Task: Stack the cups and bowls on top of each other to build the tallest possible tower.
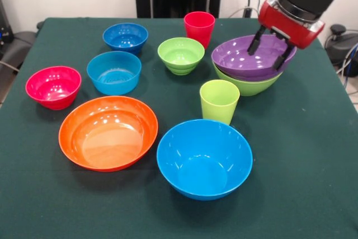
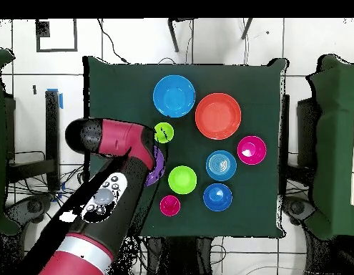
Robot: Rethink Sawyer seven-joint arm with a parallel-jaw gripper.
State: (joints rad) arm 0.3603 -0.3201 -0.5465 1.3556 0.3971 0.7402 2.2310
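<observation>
Over the purple bowl (image 1: 246, 60) hangs the hand (image 1: 271, 47), fingers spread.

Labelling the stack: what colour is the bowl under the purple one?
Lime green bowl, clearest in the front view.

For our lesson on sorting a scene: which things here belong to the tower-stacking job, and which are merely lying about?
Belong: red cup, green cup, purple bowl in large green bowl, orange bowl, large blue bowl, small pink bowl, small dark blue bowl, small light blue bowl, small green bowl, open claw.
Lying about: cables beyond the table.
</observation>
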